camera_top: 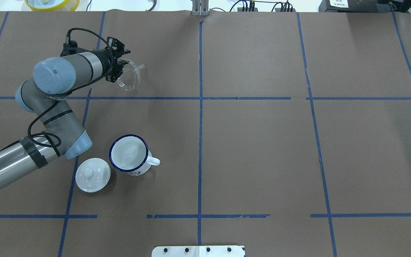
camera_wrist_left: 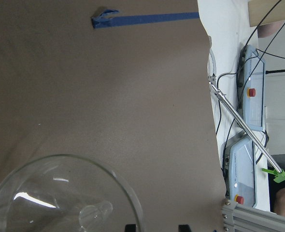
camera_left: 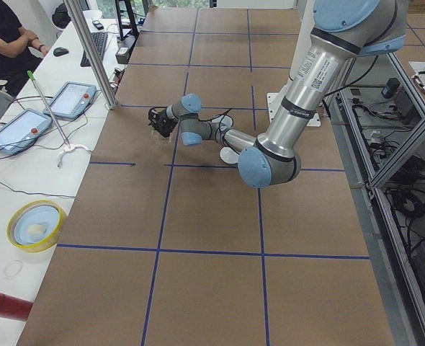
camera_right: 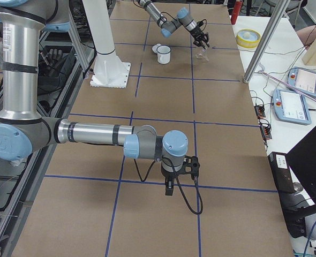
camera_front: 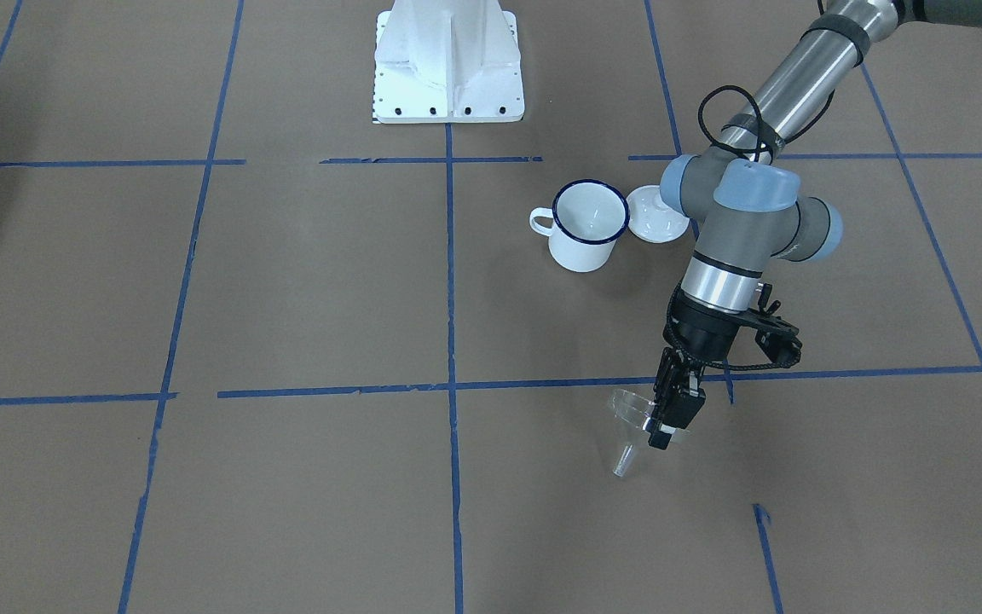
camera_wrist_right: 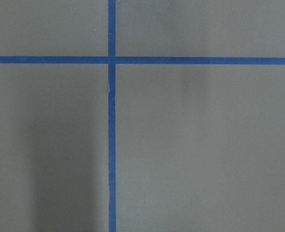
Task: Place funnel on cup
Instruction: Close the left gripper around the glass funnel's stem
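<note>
The clear plastic funnel is tilted, its spout pointing away from the robot, at the far left of the table. My left gripper is part open, closing on its rim. The overhead view shows the funnel at the gripper, and it fills the lower left of the left wrist view. The white mug with a dark blue rim stands upright and empty, nearer the robot. My right gripper shows only in the exterior right view, low over bare table; I cannot tell if it is open or shut.
A round white lid with a knob lies beside the mug, close to the left arm's elbow. The robot's white base stands at the table's near-robot edge. Control pendants lie beyond the table's far edge.
</note>
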You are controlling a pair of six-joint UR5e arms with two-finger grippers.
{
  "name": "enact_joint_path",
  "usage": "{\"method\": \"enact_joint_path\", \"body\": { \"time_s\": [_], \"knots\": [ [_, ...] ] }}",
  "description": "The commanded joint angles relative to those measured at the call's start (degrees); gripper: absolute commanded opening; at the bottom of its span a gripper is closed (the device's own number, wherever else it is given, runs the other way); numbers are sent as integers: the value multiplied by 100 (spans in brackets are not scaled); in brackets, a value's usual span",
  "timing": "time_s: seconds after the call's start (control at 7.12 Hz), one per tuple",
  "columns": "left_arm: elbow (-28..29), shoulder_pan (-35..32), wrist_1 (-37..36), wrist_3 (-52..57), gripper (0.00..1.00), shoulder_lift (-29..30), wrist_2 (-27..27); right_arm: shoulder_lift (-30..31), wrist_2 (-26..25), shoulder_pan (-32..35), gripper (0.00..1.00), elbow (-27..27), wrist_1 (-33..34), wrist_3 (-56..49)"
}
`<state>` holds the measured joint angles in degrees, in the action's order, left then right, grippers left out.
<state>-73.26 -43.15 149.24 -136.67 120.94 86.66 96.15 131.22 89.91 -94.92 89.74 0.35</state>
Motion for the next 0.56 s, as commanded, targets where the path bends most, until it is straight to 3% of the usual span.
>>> {"method": "enact_joint_path", "body": {
  "time_s": [0.0,0.28,0.42],
  "knots": [
    [14,8,0,0,27,0,0,0,0,0,100,0,0,0],
    [31,61,0,0,0,-9,0,0,0,0,100,0,0,0],
    [5,61,-9,9,0,-9,9,0,0,0,100,0,0,0]
  ]
}}
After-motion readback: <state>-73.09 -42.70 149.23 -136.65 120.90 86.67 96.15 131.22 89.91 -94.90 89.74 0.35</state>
